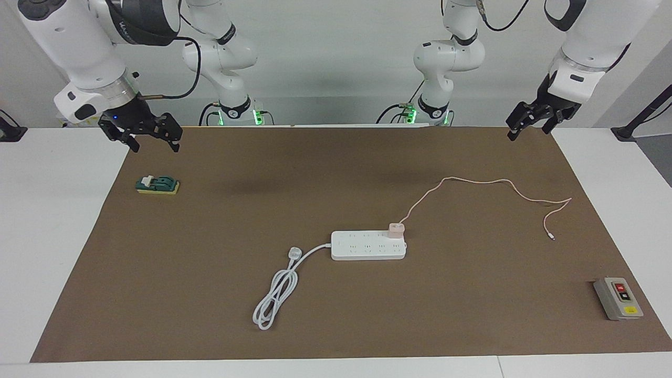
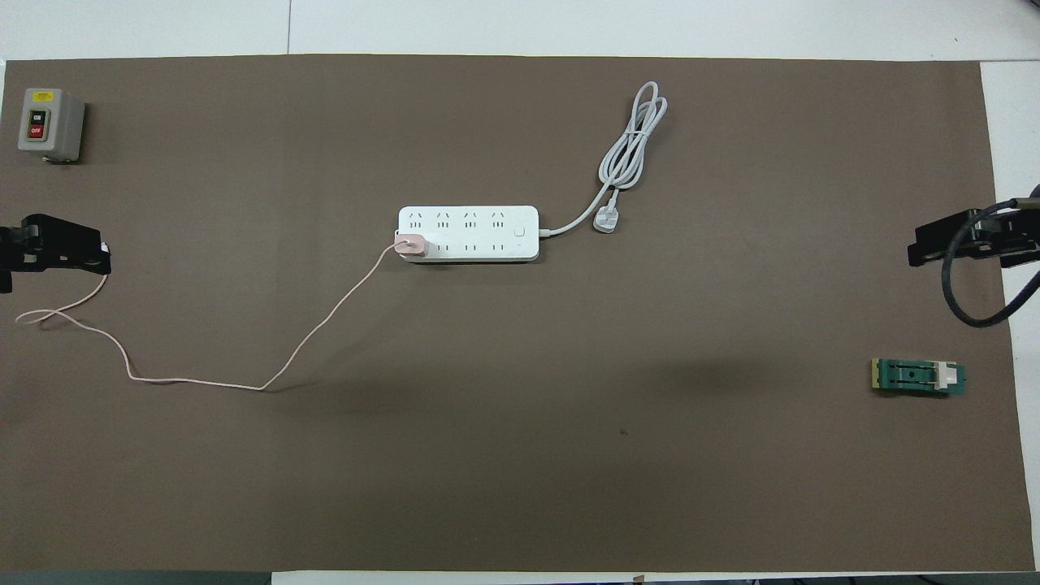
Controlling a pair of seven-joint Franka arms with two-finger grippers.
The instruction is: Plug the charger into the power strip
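The white power strip [image 1: 368, 245] [image 2: 469, 233] lies flat in the middle of the brown mat. The pale-pink charger [image 1: 395, 229] [image 2: 410, 245] stands upright on the strip's end socket toward the left arm's end, in the row nearer the robots. Its thin pink cable [image 1: 472, 181] [image 2: 195, 382] loops across the mat to a tiny white connector [image 1: 550, 237]. My left gripper [image 1: 527, 132] [image 2: 61, 253] hangs open in the air over the mat's edge at the left arm's end, holding nothing; in the overhead view it covers the connector. My right gripper [image 1: 155, 148] [image 2: 967, 240] waits open above the mat's other end.
The strip's thick white cord [image 1: 275, 294] [image 2: 634, 138] lies coiled, farther from the robots than the strip. A grey button box [image 1: 618, 298] [image 2: 49, 123] stands at the left arm's end. A green block with a yellow base [image 1: 157, 185] [image 2: 918, 378] lies below the right gripper.
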